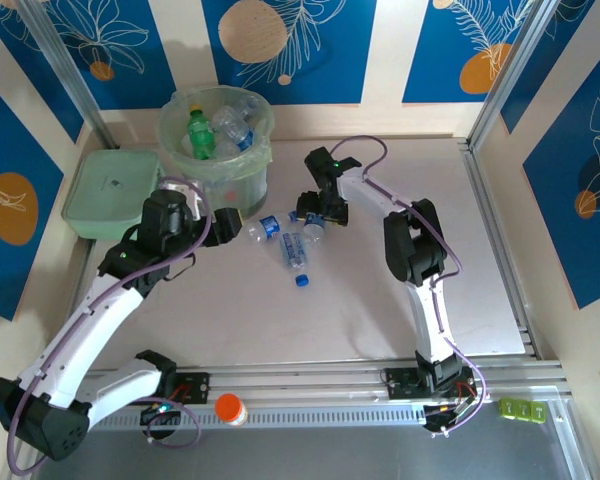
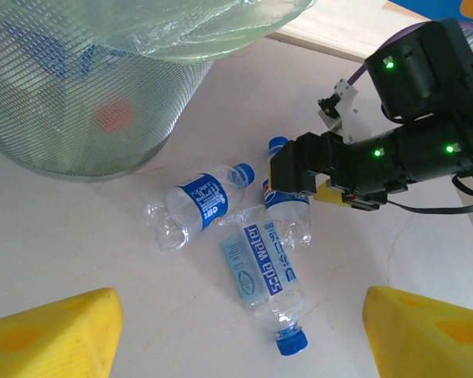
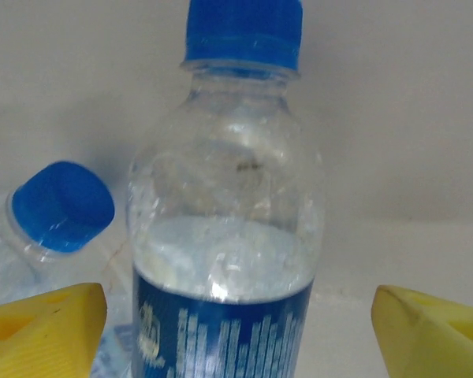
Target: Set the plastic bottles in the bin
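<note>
A clear blue-capped bottle [image 3: 225, 236], its base cut off, sits untouched between the right gripper's [image 3: 236, 323] spread yellow fingers [image 3: 39, 331]. Two more bottles [image 2: 197, 206] lie just beside it on the table [image 2: 63, 260]. The far-left bin's [image 2: 63, 102] contents blur.

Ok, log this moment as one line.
right pincer: open, straddling bottle | left pincer: open, empty | bin: partly filled | table: three bottles lying

Pale table [image 1: 380, 300], three clear bottles [image 1: 294, 250] lying, bin [image 1: 242, 180], green box [image 1: 110, 192]
</note>
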Motion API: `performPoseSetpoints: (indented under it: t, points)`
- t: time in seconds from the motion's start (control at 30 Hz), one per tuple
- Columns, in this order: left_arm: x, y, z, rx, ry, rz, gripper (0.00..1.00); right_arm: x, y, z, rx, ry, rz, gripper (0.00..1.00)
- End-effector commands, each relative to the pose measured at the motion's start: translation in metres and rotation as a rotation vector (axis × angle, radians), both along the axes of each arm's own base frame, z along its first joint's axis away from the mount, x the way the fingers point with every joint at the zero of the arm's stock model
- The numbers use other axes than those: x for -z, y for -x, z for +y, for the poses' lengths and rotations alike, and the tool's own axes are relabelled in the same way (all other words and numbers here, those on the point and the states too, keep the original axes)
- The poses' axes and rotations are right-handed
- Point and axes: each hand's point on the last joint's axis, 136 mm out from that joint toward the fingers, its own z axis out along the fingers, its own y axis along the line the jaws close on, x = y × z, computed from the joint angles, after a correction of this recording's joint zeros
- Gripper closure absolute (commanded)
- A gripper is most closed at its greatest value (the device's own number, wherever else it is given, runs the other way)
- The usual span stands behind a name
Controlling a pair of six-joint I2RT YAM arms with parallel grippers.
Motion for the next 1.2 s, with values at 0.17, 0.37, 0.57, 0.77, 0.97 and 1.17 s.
performPoseSetpoints:
  t: [0.17, 0.37, 0.57, 0.77, 0.97, 1.17]
  points:
    - [-0.012, -0.001, 0.001, 0.003, -0.037, -0.041, 0.21, 0.010, -0.006, -0.011, 0.049, -0.021, 0.042, 0.28]
    - [-0.010, -0.003, 0.001, -0.003, -0.043, -0.038, 0.21, 0.010, -0.004, -0.017, 0.066, -0.047, 0.032, 0.44]
    - [-0.009, -0.006, 0.004, -0.013, -0.044, -0.039, 0.20, 0.001, 0.001, -0.023, 0.062, -0.054, 0.007, 0.55]
    - [-0.010, -0.007, -0.002, 0.015, -0.012, -0.047, 0.20, -0.044, 0.012, -0.029, 0.059, -0.140, -0.111, 0.56]
    - [-0.006, -0.006, -0.017, 0.083, 0.037, -0.030, 0.18, -0.105, 0.048, -0.019, -0.061, -0.316, -0.283, 0.56]
    - [-0.020, 0.012, -0.056, 0.288, 0.176, -0.020, 0.17, -0.159, 0.108, -0.009, -0.250, -0.454, -0.468, 0.56]
